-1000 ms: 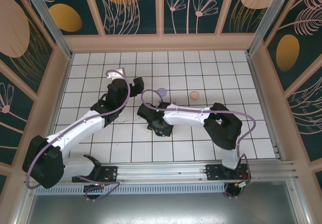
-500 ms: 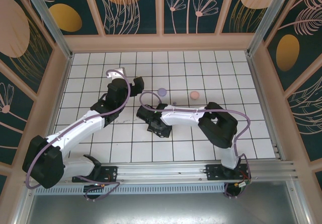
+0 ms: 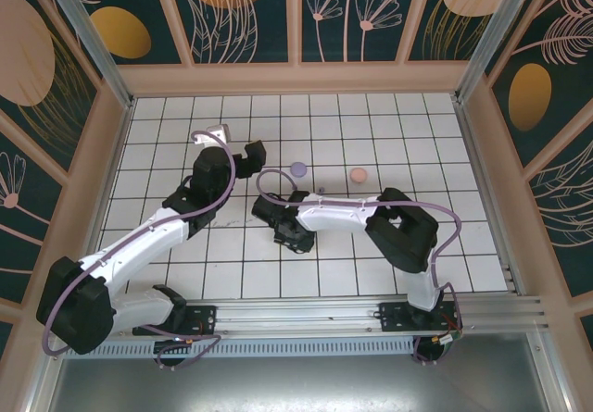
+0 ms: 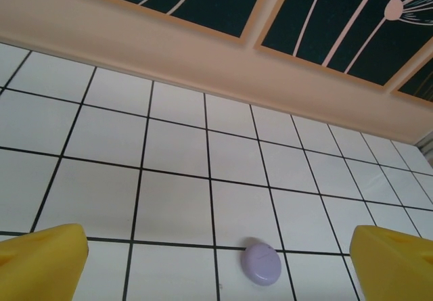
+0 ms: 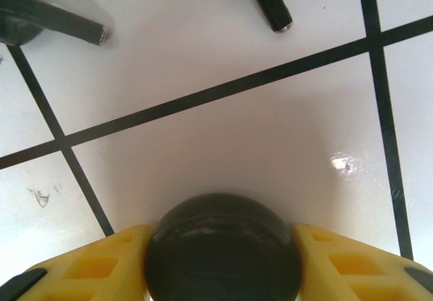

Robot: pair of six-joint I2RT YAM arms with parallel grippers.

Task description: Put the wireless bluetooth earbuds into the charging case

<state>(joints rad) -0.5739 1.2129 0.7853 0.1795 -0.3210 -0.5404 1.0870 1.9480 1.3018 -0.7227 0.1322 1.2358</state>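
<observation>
My right gripper (image 5: 220,264) points down at the tiles, and its yellow fingers (image 5: 101,260) press both sides of a round black case (image 5: 223,243). Two black earbuds lie on the tile just beyond it, one stem (image 5: 57,20) at the left and another (image 5: 269,3) near the middle. In the top view the right gripper (image 3: 287,236) sits mid-table. My left gripper (image 3: 250,156) hovers open over the tiles with nothing between its yellow fingertips (image 4: 40,260). The lilac case (image 4: 261,263) lies shut on the floor ahead of it.
In the top view the lilac case (image 3: 297,168) and a pink round case (image 3: 359,175) lie on the white grid floor (image 3: 417,134) beyond the right arm. Peach walls (image 4: 203,51) with dark flower panels ring the floor.
The right jaws have narrowed onto the black case, and the right wrist has dropped slightly. The left arm has risen a little and stays open.
</observation>
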